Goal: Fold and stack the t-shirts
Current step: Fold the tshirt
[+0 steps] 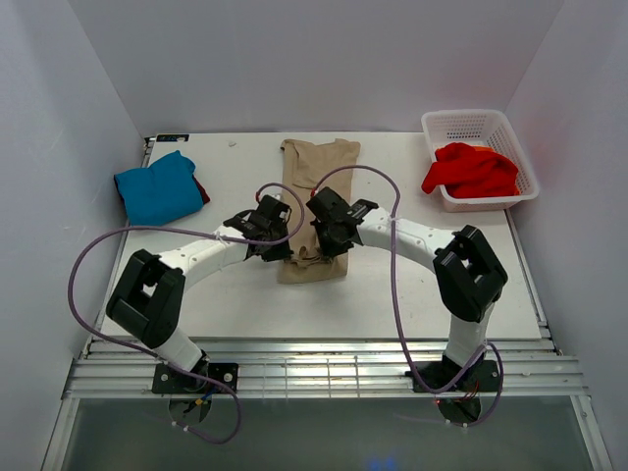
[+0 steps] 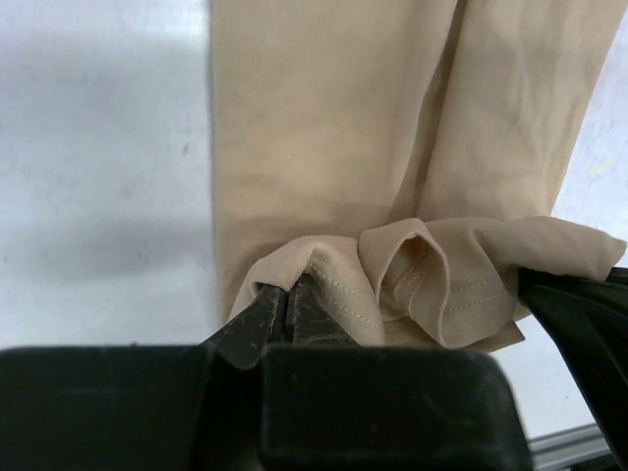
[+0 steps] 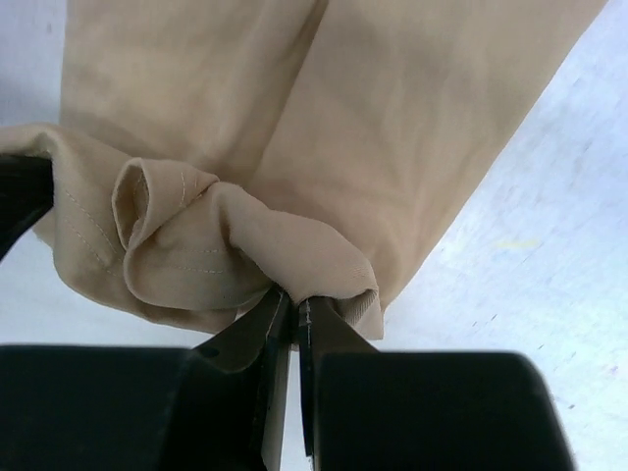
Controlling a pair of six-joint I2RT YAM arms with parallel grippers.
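Two end effectors point(image 2: 289, 294) point(image 3: 292, 306) on t-shirt point(image 1: 319, 162) hem

White table point(image 1: 245, 306), plain pale walls point(image 1: 294, 59) enclosing.

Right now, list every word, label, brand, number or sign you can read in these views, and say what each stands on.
No readable text in any view.
Tan t-shirt: plain cloth with stitching only, no print or tag showing.
Teal t-shirt, red t-shirt, white basket: no markings visible.
Small dark strip at the far left edge of the table: too small to tell whether it bears text.
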